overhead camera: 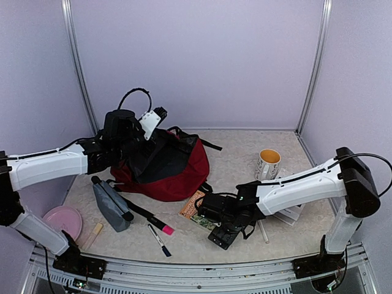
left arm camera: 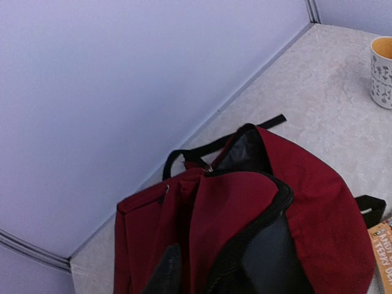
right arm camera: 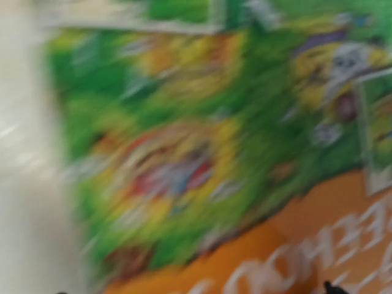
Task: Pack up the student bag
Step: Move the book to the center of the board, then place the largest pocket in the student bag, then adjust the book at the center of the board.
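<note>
The student bag [overhead camera: 180, 168], dark red with black straps, lies at the back left with its mouth gaping and the dark lining showing. My left gripper [overhead camera: 136, 153] is at the bag's raised left rim. In the left wrist view a fold of red fabric and the black zipper edge [left arm camera: 257, 226] sit between its dark fingers [left arm camera: 164, 272], which are slightly open and opening. My right gripper [overhead camera: 211, 215] hovers low over an orange and green book [overhead camera: 192, 206] in front of the bag. That book's cover [right arm camera: 196, 147] fills the blurred right wrist view, and the fingertips [right arm camera: 327, 286] stand wide apart, open.
A grey pencil pouch [overhead camera: 111, 205], a pink-capped marker [overhead camera: 160, 225] and a pen [overhead camera: 158, 240] lie left of centre. A pink plate [overhead camera: 62, 220] and a small tube [overhead camera: 93, 235] are near the front left corner. A yellow-lined mug [overhead camera: 268, 164] stands at the right, with white papers [overhead camera: 289, 214] under the right arm.
</note>
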Tool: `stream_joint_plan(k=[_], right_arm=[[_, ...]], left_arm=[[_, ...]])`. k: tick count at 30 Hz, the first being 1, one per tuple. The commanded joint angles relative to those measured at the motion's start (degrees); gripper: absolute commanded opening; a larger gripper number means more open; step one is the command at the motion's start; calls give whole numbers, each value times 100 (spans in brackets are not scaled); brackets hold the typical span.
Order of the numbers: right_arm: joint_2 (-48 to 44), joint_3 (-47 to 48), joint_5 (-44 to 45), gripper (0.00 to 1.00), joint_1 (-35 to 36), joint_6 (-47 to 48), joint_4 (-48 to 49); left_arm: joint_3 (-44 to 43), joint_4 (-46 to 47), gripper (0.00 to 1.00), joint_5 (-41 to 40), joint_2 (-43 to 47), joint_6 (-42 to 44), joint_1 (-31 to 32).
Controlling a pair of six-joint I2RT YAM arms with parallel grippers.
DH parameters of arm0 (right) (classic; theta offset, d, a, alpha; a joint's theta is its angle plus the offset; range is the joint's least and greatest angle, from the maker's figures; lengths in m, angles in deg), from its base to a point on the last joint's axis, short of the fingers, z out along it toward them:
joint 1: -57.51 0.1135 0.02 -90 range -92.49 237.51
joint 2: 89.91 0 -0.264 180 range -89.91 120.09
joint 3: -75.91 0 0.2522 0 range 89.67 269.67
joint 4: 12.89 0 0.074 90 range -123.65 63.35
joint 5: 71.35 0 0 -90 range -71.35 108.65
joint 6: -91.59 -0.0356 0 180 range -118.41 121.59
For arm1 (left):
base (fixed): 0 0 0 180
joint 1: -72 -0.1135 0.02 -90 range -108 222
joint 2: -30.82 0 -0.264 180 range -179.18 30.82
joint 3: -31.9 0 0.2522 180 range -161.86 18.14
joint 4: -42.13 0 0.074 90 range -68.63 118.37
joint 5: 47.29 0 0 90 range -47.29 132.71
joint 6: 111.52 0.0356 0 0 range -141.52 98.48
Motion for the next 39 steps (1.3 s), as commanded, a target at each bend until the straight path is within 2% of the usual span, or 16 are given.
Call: stream_joint_plan(k=[1,5,7,9,12,14,16,20,25,29,34,39], right_arm=[[-815,-467,-1216,100,-283,-306,504],[-1520,-985,-1677,100,-763,-1264,885],[-1892,-1262,-1899,100,-938,-1685,1224],[-2150,-1622,-2172,100,-1135,-2105,1684],[-2304,-2243,-2552,92,-1499,-2619,2357],[-2315,-2472,-2683,81,-1737,-2843,2627],[-2323,-2576,-2447,68,-1848,-2945,2576],[-2333,-2782,-2310,65,-1881,-3140,2647],[-2153,-3018,-2328,66,-1983,-3286,3025],[-1896,-3089,-2490,66,-2119,-3260,3413],[-1665,-2895,-2659,66,-2252,-3116,3606],[-1626,-2799,-3089,66,-2314,-3132,4330]], left_arm=[[161,-593,39,392,33,-115,457],[269,-984,67,1342,224,-176,920],[357,-1066,76,1869,435,-330,1113],[486,-1055,80,2318,622,-555,1282],[628,-1086,77,2671,559,-996,1456],[628,-1206,66,2573,274,-1180,1468],[516,-1460,52,2324,-149,-1253,1458],[281,-1917,42,2084,-911,-1292,1381],[132,-2230,42,2181,-1660,-1187,1328],[-381,-2770,44,2181,-2478,-1219,1204],[-480,-2491,55,3421,-2950,-1270,1077],[-402,-2396,57,3839,-3015,-1230,1115]])
